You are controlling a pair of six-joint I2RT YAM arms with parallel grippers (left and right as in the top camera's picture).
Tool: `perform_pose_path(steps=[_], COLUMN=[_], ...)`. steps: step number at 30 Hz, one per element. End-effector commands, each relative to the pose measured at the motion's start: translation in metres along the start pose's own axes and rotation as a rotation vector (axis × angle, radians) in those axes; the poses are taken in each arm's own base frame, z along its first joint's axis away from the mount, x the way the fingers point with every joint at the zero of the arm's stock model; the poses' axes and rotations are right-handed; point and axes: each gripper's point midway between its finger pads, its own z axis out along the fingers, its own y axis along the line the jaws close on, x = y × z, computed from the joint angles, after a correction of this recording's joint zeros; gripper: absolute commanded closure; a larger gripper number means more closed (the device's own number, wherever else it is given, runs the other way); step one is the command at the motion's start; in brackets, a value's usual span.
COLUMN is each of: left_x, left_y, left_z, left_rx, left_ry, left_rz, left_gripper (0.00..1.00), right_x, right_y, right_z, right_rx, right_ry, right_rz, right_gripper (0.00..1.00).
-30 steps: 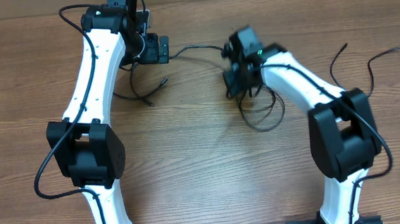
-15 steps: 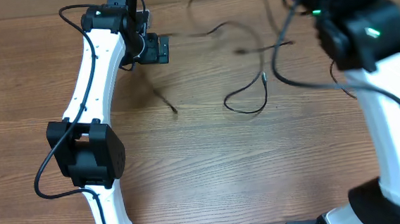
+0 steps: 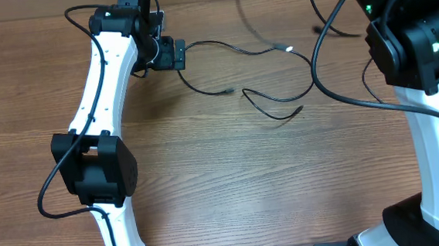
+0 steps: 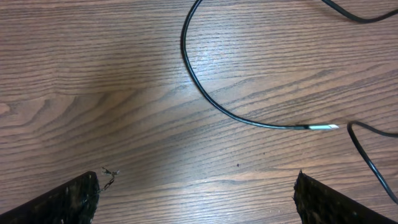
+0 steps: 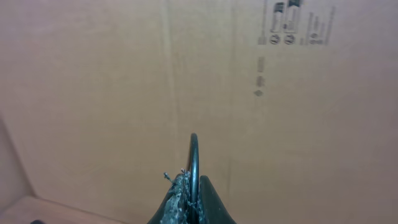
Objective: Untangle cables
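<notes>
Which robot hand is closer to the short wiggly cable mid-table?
Left. The left gripper sits low beside the short cable; the right gripper is raised high, away.

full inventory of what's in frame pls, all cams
cables: one loose strand, black, far middle of the table; it ends in a silvery plug tip.
lifted cable: one, black, pinched in the right gripper, off the table.
table: one, brown wood grain, under everything.
cardboard: one panel, tan with printed marks, facing the right wrist camera.
arms: two, white with black joints, left and right.
left gripper: one, black, open, low over the table near a strand.
right gripper: one, black, shut on the lifted cable, raised.
</notes>
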Motion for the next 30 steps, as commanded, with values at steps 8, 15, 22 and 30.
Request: perform_pose_path(steps=[8,15,22,30], left_x=[0.0,0.0,0.0,0.0], left_y=[-0.003,-0.003,-0.003,-0.003], left_z=[-0.004,-0.004,-0.004,-0.004], left_rx=[-0.002,-0.002,-0.002,-0.002], left_ry=[-0.008,-0.008,-0.008,-0.008], left_rz=[-0.007,-0.007,-0.007,-0.007], left_gripper=[0.0,0.01,0.0,0.0], right_x=[0.005,0.034,0.071,0.091], right_y=[-0.074,-0.141,-0.203,-0.198], right_z=[0.006,0.022,0.04,0.062], right_rx=[0.258,0.393,0.497,0.365], right_ry=[0.0,0.065,0.136,0.166], right_rz=[-0.003,-0.003,0.004,0.023], right_gripper=[0.96,0.96,0.96,0.96])
